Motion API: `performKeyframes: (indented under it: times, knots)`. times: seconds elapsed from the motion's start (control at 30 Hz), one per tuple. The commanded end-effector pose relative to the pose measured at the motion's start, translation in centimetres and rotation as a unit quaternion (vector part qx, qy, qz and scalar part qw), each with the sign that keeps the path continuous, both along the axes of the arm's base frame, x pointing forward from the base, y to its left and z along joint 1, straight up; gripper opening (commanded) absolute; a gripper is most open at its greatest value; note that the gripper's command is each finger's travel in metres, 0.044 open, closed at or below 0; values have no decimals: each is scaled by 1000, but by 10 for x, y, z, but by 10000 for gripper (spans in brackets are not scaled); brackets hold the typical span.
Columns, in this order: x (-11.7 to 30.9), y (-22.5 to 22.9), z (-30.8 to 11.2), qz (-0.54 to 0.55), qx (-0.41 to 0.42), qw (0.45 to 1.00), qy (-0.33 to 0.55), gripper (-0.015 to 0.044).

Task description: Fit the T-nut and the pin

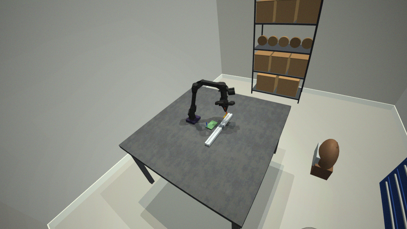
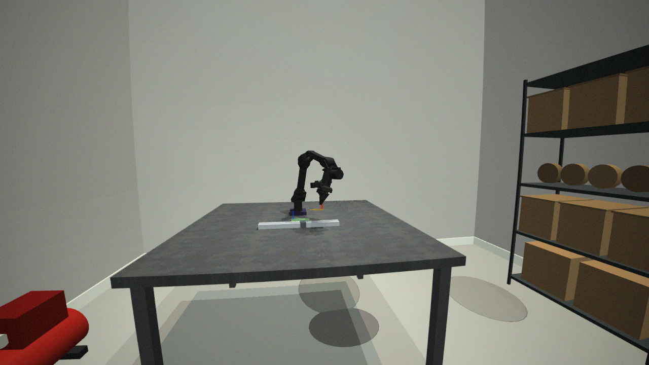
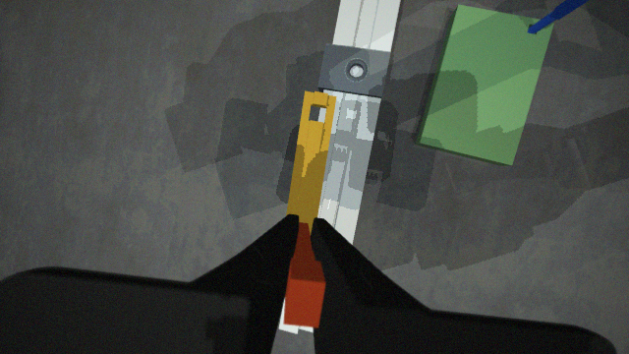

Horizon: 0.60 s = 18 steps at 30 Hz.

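The pincer (image 1: 225, 110) (image 2: 321, 203) (image 3: 304, 226) points downward, its fingers clenched on the orange handle (image 1: 226, 112) (image 2: 322, 207) (image 3: 305, 303) of the brass T-nut (image 1: 225, 115) (image 2: 316, 209) (image 3: 308, 169). The handle is upright; the nut extends roughly level from its lower end, held above the bench (image 1: 176, 159) (image 2: 290, 249) (image 3: 98, 147) and outside the slot. In the wrist view, the nut runs alongside the aluminum rail (image 1: 213, 137) (image 2: 277, 225) (image 3: 375, 20), overlapping its edge, with its square opening near the dark bracket (image 1: 221, 125) (image 2: 302, 224) (image 3: 336, 74). The bracket straddles the rail, its round hole uppermost. Near the rail, on the side of the arm's base, lies the green tray (image 1: 212, 124) (image 2: 300, 219) (image 3: 486, 93); the blue pin (image 1: 206, 124) (image 2: 293, 214) (image 3: 557, 17) stands upright toward one end.
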<state>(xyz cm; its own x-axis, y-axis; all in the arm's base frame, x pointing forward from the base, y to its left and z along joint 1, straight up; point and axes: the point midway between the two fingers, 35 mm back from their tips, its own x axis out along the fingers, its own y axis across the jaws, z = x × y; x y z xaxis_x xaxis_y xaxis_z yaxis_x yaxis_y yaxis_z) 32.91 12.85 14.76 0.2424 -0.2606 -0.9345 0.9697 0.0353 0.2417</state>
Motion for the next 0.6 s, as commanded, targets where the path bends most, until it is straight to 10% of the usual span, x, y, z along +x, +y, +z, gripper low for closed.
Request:
performKeyframes:
  times: [0.0, 0.57]
  knots:
    - [-1, 0, 0, -3, -1, 1000, -9, -150]
    - [-3, 0, -2, -2, -2, 999, -37, -150]
